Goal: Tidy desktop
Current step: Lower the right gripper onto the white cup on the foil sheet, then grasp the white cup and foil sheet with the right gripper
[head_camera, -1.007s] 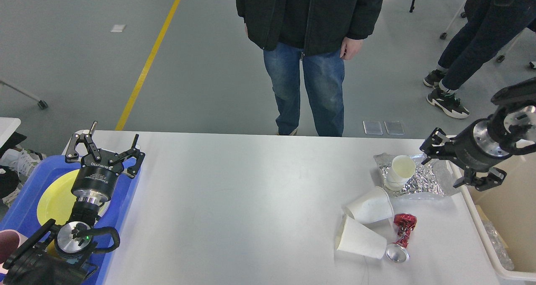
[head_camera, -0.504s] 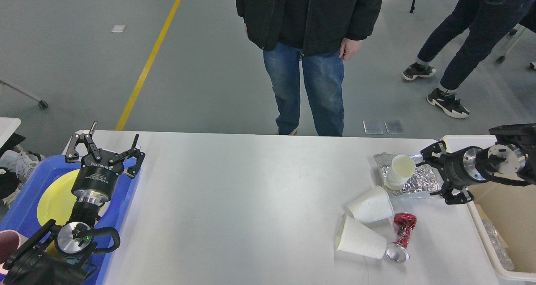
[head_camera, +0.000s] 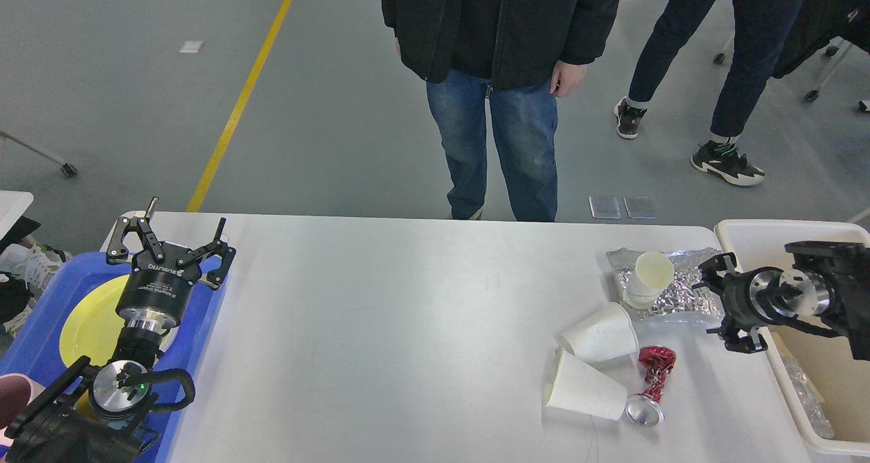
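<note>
The white desktop [head_camera: 408,327] holds litter at its right end. A crumpled silver foil bag [head_camera: 683,296] lies there with a small white cup [head_camera: 651,277] on it. Two white paper cups lie on their sides, one [head_camera: 601,334] behind the other [head_camera: 584,389]. A crushed red can [head_camera: 652,381] lies beside them. My right gripper [head_camera: 719,304] is open and empty, low over the table's right edge, just right of the foil bag. My left gripper [head_camera: 173,237] is open and empty above the blue tray.
A cream bin [head_camera: 751,230] stands off the right edge, with my right arm over it. A blue tray [head_camera: 41,327] with a yellow plate [head_camera: 88,320] sits at the left end. A person [head_camera: 499,89] stands at the far table edge, and another walks behind.
My right arm has come down and drawn back to the right, so its gripper has moved from above the foil bag to the bin's left rim. The left arm has not moved.
</note>
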You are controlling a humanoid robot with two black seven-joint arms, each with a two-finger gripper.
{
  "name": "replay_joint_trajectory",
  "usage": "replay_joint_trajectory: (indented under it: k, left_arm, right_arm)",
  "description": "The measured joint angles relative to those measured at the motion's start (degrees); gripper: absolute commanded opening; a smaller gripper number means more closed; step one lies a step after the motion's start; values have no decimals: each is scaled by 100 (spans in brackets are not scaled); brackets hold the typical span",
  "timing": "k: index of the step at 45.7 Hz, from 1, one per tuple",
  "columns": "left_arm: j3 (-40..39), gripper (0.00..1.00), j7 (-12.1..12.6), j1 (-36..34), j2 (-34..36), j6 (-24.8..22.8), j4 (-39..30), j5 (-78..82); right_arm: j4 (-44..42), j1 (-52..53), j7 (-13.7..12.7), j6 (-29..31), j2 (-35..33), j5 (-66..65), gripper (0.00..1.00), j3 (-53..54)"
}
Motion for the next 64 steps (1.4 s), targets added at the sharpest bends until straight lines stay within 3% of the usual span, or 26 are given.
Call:
replay_joint_trajectory:
  k: [24,41,64]
  left_arm:
    - [0,96,0,0,0,0,0,0]
    - [0,96,0,-6,0,1,0,0]
    - [0,96,0,-6,1,5,0,0]
  right_arm:
    - [-1001,-760,-9,-29,538,-120,74,572]
    - [-1209,-863,-9,-44,722,-123,42,627]
    - [-1309,-1039,-9,-449,728,-134,38,613]
